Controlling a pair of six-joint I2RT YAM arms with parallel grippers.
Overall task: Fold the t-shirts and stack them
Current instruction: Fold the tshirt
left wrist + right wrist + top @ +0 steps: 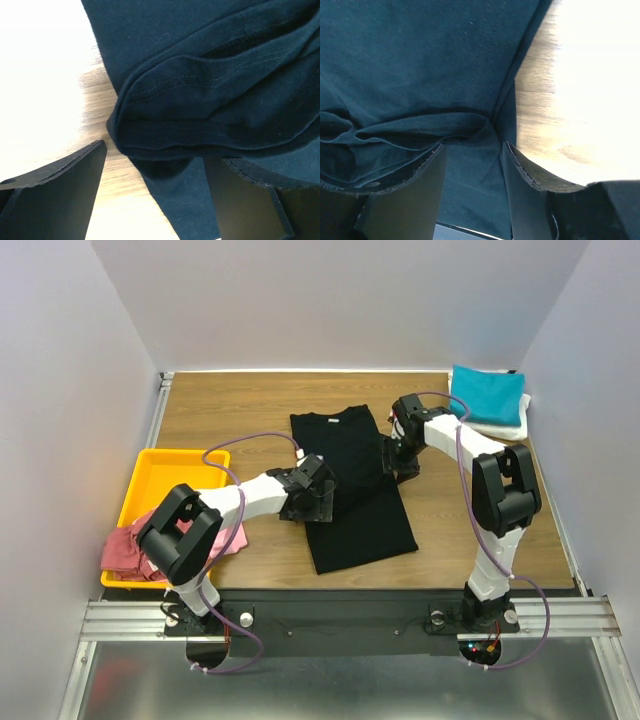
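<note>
A large black t-shirt (352, 495) lies flat in the middle of the table, its sleeves folded inward. My left gripper (312, 498) sits low at the shirt's left edge. In the left wrist view this gripper (155, 152) is open wide, with the folded black sleeve (210, 105) just ahead and a strip of cloth between its jaws. My right gripper (402, 458) rests at the shirt's right edge. In the right wrist view it (475, 146) stands open astride flat black cloth (420, 60), with a bunched fold at its tips. A folded teal t-shirt (487, 393) lies on a white one (503, 426) at the back right.
A yellow tray (165, 478) stands at the left, with a dusty red shirt (128, 552) heaped over its near corner and pink cloth (222, 540) beside it. The arms' mounting rail (340, 618) runs along the near edge. Pale walls enclose the table on three sides.
</note>
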